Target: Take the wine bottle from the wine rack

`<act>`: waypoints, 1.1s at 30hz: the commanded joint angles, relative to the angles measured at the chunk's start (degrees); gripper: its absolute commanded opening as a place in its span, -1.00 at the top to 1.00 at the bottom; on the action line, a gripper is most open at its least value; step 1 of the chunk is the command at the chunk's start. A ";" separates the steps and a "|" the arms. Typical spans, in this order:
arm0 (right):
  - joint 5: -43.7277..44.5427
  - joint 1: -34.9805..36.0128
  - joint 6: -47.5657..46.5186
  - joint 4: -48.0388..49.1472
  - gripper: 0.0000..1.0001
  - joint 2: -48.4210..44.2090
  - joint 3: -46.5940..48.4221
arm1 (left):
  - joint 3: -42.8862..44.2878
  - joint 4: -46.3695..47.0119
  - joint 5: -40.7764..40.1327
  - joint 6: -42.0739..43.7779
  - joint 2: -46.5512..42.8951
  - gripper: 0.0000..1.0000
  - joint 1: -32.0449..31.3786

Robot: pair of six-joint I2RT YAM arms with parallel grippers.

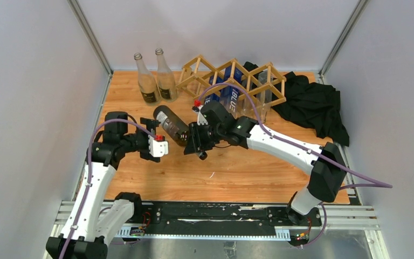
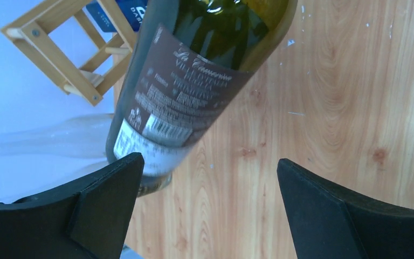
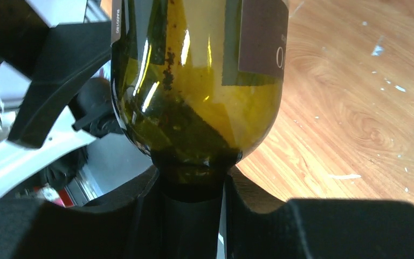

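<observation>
Black cloth — two clear bottles

The light wooden table carries two upright clear glass bottles back left, a pale wooden lattice wine rack mid-back, and crumpled black cloth, seemingly touching it.

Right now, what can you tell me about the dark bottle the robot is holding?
The wine bottle is dark olive-green glass with a brown label and white print. It is out of the wine rack, lying tilted in the air over the wooden table. The right end effector is shut on its neck. The left end effector is open beside its base.
</observation>
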 commanded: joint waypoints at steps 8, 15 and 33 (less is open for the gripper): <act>-9.43 3.74 -13.21 -5.60 1.00 1.37 9.45 | -6.35 10.32 -5.71 10.85 -4.74 -1.00 -5.67; -9.86 6.58 -16.29 -9.36 1.00 3.73 14.73 | -9.06 10.27 -9.26 11.61 -5.71 -1.00 -9.17; 3.34 7.20 -18.12 -13.26 -0.38 0.88 18.42 | -8.94 16.42 -6.28 -4.02 -9.43 1.00 -9.71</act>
